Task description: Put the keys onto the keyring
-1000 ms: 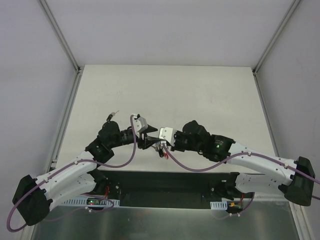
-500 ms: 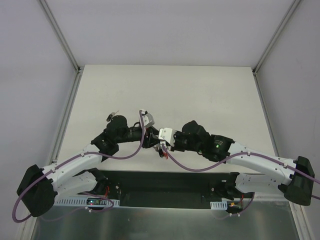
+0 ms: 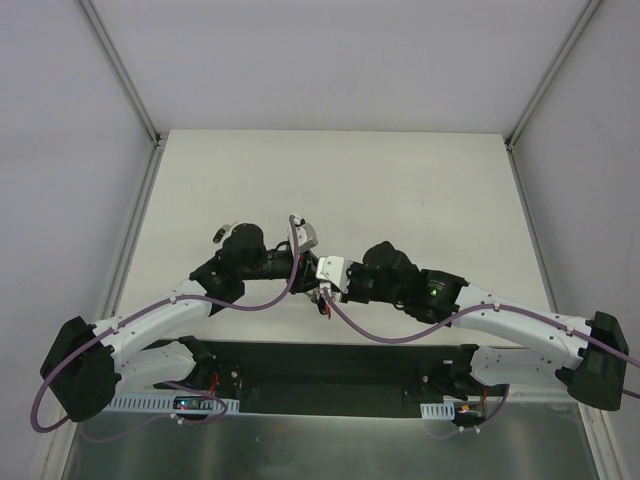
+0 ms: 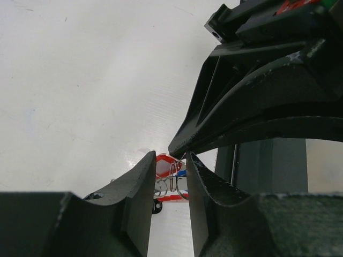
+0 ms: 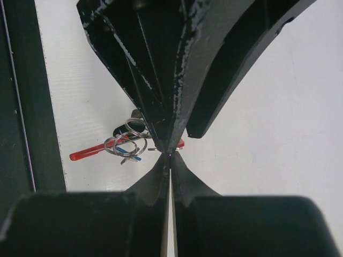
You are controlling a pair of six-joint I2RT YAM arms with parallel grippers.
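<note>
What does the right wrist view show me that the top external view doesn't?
Right wrist more clearly: the keyring, silver loops with red and blue pieces, hanging at the fingertips. Top external only: a loose key lying well apart from them. Both: the left fingers and right fingers meeting tip to tip.

**Both arms drawn in, grippers tip to tip**

We noted the left arm and right arm bent inward from their bases, wrists facing each other. On the left gripper, the jaws stood a narrow gap apart. On the right gripper, the fingers were pressed flat together. The tips almost met; contact unclear.
</note>
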